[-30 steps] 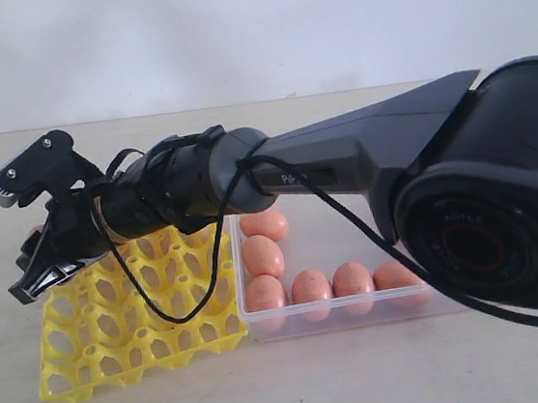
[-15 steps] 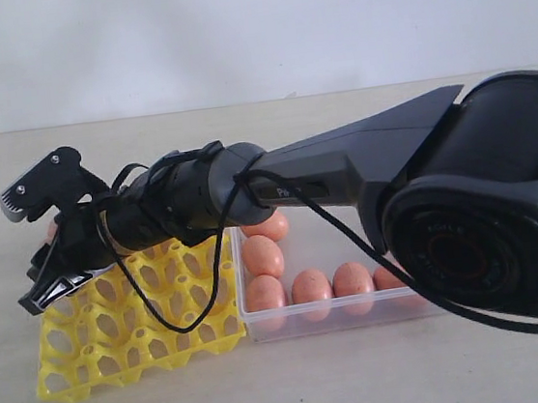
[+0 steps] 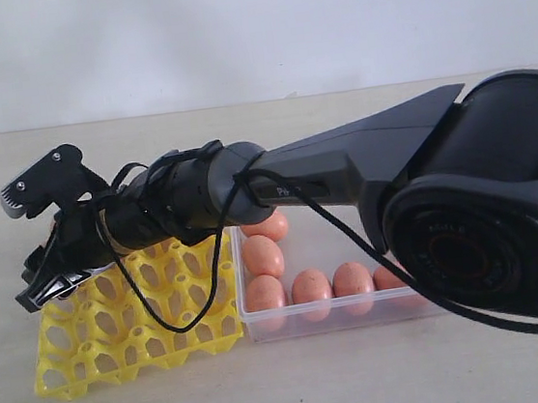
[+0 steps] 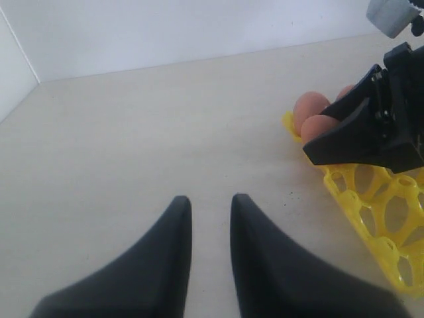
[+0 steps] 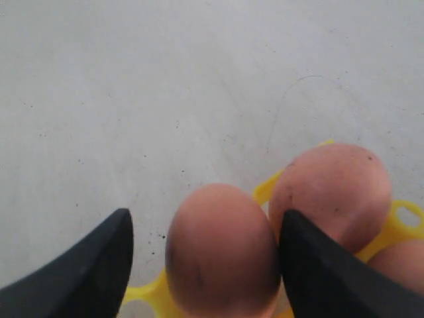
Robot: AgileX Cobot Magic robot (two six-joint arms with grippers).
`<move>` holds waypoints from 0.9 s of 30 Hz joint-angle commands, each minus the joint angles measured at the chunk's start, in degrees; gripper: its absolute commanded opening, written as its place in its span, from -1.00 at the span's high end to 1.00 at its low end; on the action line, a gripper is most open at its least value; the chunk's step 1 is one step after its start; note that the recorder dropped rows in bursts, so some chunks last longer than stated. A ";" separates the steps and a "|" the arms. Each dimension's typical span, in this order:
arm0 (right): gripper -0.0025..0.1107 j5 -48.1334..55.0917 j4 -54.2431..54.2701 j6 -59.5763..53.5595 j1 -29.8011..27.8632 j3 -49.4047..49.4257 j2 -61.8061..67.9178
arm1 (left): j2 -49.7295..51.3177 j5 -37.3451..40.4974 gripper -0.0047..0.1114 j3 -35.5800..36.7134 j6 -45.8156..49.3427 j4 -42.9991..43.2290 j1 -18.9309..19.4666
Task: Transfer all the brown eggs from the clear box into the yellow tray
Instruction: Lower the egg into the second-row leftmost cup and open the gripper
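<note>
Brown eggs [image 3: 310, 284]: at least six visible in the clear box [image 3: 340, 316] just beside the yellow tray [image 3: 122, 359]; the right arm [image 3: 343, 169] may hide more. Tray's far corner holds about three. Right pincer [image 5: 205, 222] is spread around one egg seated there, gap on one side, so it looks released. Left pincer [image 4: 207, 199] is slightly apart and empty, over the tabletop [image 4: 132, 119] near the tray. Early going; most cups are empty.

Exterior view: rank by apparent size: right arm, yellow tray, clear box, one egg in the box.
1. right arm, though closest to camera.
2. yellow tray and clear box: similar, box partly hidden by the arm, so unranked.
3. egg in the box.
</note>
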 commanded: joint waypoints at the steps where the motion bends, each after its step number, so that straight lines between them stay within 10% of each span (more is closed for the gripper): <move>1: -0.14 0.74 0.02 0.35 -0.20 -0.16 -0.78 | -0.11 -0.41 0.55 0.22 -0.11 -0.11 -0.31; 22: -0.13 2.59 -0.08 3.12 -0.20 -0.16 -10.52 | -0.11 -0.41 0.55 0.22 -0.11 -0.11 -0.31; 27: 0.43 0.27 -0.30 5.71 -0.33 -0.16 -17.37 | -0.11 -0.41 0.55 0.22 -0.11 -0.11 -0.31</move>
